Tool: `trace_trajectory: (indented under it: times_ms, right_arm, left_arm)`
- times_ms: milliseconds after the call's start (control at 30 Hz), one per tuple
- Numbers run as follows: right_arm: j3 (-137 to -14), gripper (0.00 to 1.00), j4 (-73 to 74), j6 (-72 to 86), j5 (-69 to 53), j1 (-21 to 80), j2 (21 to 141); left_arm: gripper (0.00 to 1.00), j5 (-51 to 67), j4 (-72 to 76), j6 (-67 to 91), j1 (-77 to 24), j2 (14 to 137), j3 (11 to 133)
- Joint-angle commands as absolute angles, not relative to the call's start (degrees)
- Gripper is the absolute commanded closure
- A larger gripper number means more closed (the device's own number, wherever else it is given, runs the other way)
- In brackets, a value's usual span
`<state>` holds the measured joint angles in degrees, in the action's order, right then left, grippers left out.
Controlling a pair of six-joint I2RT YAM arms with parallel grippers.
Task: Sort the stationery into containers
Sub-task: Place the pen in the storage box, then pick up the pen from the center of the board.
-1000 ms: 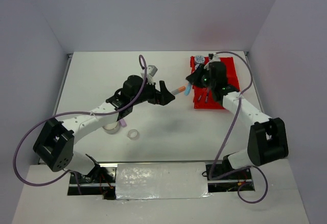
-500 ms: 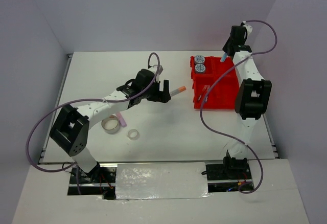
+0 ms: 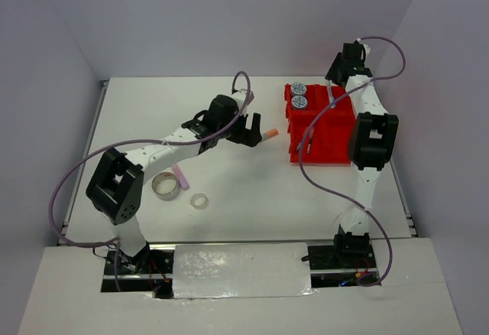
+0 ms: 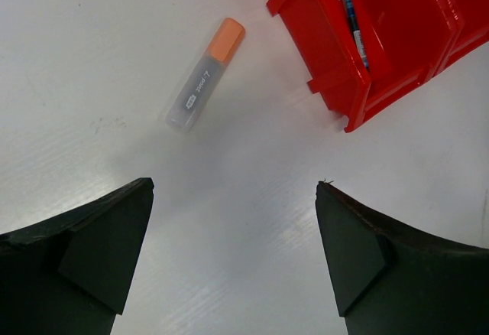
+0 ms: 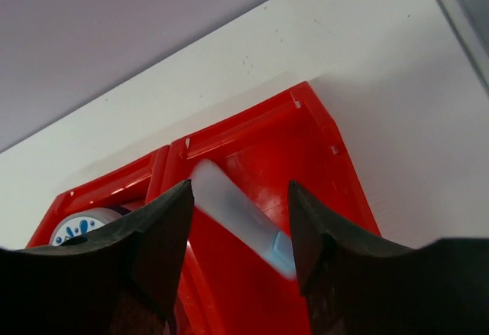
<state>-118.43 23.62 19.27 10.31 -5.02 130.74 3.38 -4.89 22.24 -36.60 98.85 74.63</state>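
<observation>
My left gripper (image 4: pixel 233 186) hangs open over bare table, just short of an orange-capped stick (image 4: pixel 205 86) that lies flat beside the red tray (image 4: pixel 328 52). From above, this gripper (image 3: pixel 250 131) is immediately left of the stick (image 3: pixel 269 133). My right gripper (image 5: pixel 241 190) is high over the tray's far right compartment (image 5: pixel 321 144) with its jaws apart. A blurred blue-capped stick (image 5: pixel 237 216) lies slantwise between them, loose. Two blue-patterned tape rolls (image 3: pixel 299 95) fill the far left compartment.
Pens (image 4: pixel 353 21) lie in the tray's near left compartment. Two clear tape rings (image 3: pixel 166 187) (image 3: pixel 199 201) and a pink stick (image 3: pixel 181 176) rest on the table under the left arm. The back wall stands close behind the tray.
My right arm swung the blue-capped stick from the tray's left side up over its far right compartment and its jaws have opened. The left gripper came down a little, beside the orange-capped stick.
</observation>
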Motion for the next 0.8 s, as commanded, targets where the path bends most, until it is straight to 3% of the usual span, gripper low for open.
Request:
trace_trajectory:
  times_ms: [0,233,400,567,767]
  right_arm:
    - [-118.04,0.37,23.55,18.81,8.09,-4.75,127.89]
    - [-111.91,0.35,23.82,20.56,5.81,-4.48,117.97]
    - [-92.69,0.34,14.35,22.67,-4.54,-2.90,100.40]
    - [-80.89,0.34,10.46,23.91,-11.33,-1.41,87.92]
    - [-74.37,0.33,8.97,23.99,-16.69,-0.26,77.09]
  left_arm:
    - [0.01,6.50,-0.53,16.09,-35.78,102.56,77.51]
    - [0.01,10.98,1.94,11.52,-35.07,115.20,86.29]
    - [0.01,8.97,-1.39,7.66,-35.16,123.03,93.76]
    - [0.01,6.07,-4.30,5.28,-35.60,128.84,99.04]
    - [0.10,-0.77,-9.22,5.44,-36.91,134.82,103.27]
